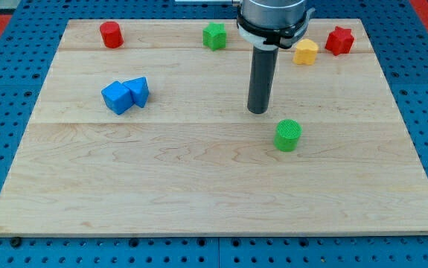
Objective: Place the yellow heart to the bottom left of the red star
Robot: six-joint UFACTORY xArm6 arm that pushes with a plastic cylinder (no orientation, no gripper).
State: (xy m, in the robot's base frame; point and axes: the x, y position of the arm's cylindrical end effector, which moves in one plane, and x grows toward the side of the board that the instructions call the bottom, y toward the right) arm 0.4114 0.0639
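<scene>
The yellow heart (306,51) lies near the view's top right of the wooden board (199,179). The red star (339,40) lies just to its right and slightly higher, with a small gap between them. My tip (258,110) rests on the board near the middle, below and to the left of the yellow heart and well apart from it. The rod rises from the tip to the arm's grey end at the view's top.
A green cylinder (288,135) lies just right of and below my tip. A green star-like block (214,35) and a red cylinder (111,34) lie along the top. Two blue blocks (125,94) touch each other at the left.
</scene>
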